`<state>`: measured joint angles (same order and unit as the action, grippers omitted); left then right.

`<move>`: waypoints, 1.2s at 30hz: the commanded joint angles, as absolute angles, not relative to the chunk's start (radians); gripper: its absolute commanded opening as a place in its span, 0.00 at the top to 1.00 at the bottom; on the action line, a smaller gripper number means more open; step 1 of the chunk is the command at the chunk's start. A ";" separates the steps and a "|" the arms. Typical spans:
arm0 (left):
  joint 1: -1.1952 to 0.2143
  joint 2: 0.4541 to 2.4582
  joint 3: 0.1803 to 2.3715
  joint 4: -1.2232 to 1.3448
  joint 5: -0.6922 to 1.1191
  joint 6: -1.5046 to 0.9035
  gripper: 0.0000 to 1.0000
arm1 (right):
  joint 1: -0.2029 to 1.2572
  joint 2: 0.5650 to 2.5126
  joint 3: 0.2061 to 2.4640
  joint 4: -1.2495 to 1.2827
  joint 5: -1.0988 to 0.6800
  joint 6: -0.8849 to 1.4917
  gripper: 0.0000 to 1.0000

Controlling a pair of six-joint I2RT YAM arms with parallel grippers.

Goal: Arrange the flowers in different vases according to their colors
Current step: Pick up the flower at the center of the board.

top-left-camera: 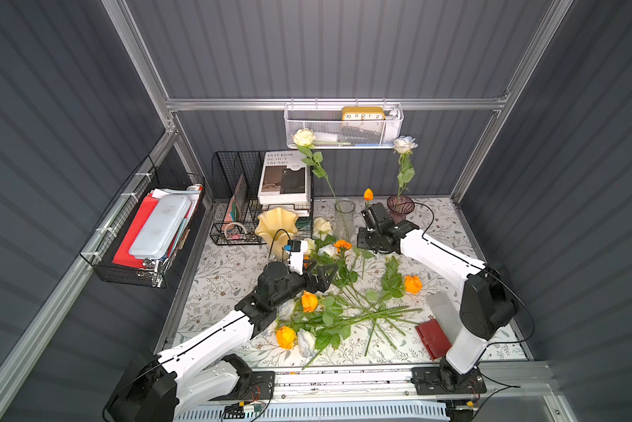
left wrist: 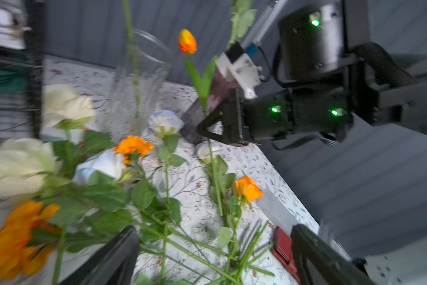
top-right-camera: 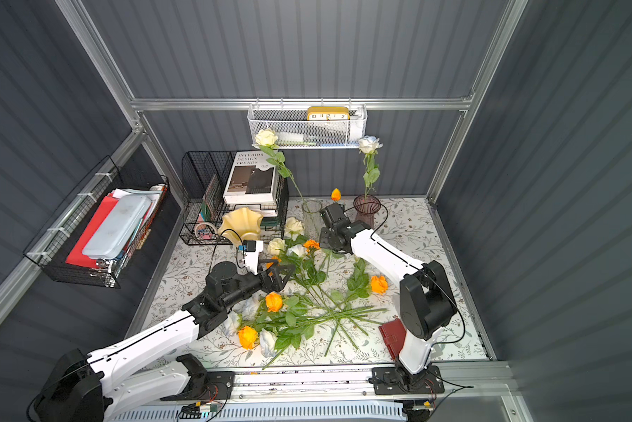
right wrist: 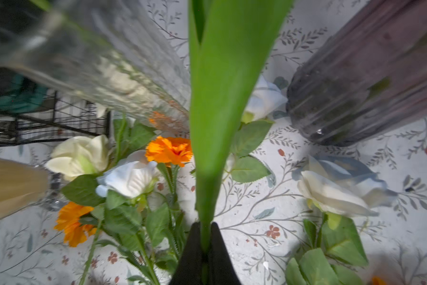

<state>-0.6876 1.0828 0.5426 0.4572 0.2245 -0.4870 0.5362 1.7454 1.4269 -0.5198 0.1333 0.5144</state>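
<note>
Several flowers lie heaped on the floral tablecloth: orange roses [top-left-camera: 309, 301], white roses [top-left-camera: 305, 341], a marigold [top-left-camera: 342, 244] and cream roses [top-left-camera: 322, 224]. My right gripper [right wrist: 205, 237] is shut on the green stem of an orange tulip [top-left-camera: 368, 194], upright between the clear glass vase [top-left-camera: 344, 219] and the ribbed purple vase [top-left-camera: 400, 208]. A cream rose [top-left-camera: 303, 138] stands in the clear vase and a white rose [top-left-camera: 404, 144] in the purple one. The pale yellow ruffled vase [top-left-camera: 276, 223] holds nothing that I can see. My left gripper [top-left-camera: 330, 279] hangs open over the heap's stems [left wrist: 207, 249].
A black wire rack [top-left-camera: 241, 197] with books stands at the back left, just behind the yellow vase. A red wallet [top-left-camera: 431, 338] and a translucent box [top-left-camera: 442, 310] lie near the right arm's base. A white mesh basket [top-left-camera: 343, 128] hangs on the back wall.
</note>
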 commanded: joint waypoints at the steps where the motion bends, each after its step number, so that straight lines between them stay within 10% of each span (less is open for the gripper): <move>1: -0.686 1.138 0.607 0.564 0.521 -0.387 0.01 | 0.576 1.719 1.443 -0.531 0.070 0.501 1.00; 8: -0.686 1.294 0.679 0.591 0.737 -0.378 0.07 | 0.664 1.679 1.454 -0.513 0.054 0.504 1.00; 30: -0.686 1.383 0.706 0.506 0.613 -0.340 0.10 | 0.707 1.591 1.442 -0.530 -0.040 0.516 1.00; 32: -0.686 1.386 0.714 0.506 0.601 -0.334 0.21 | 0.716 1.588 1.438 -0.529 -0.045 0.516 1.00; 36: -0.685 1.396 0.733 0.481 0.577 -0.317 0.75 | 0.720 1.572 1.422 -0.525 -0.040 0.520 1.00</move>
<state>-0.6857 1.3857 0.6937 0.4911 0.5888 -0.3504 0.7158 1.6024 1.4265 -0.5266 -0.0357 0.5152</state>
